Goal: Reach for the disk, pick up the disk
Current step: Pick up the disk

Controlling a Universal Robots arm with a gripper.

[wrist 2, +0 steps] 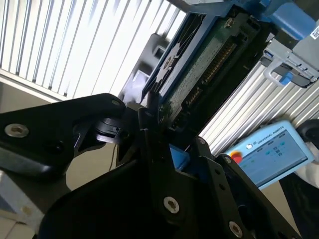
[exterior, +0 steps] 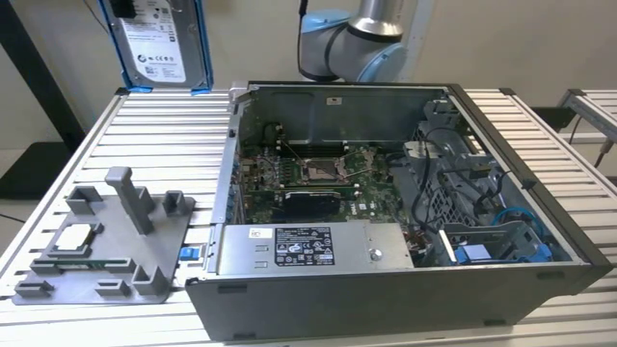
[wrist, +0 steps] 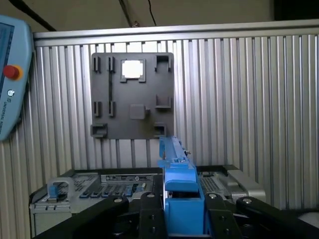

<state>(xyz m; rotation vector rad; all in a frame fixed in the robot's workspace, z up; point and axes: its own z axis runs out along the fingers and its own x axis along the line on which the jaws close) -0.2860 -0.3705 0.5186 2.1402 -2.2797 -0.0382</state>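
Pinching the blue bracket between its fingers, the claw point(wrist: 182, 211) holds the disk point(exterior: 159, 43) upright in the air. Below the claw, the open computer case point(exterior: 386, 296) holds a motherboard point(exterior: 318, 173), and the gray fixture tray point(exterior: 169, 231) carries a small silver chip point(exterior: 75, 238).
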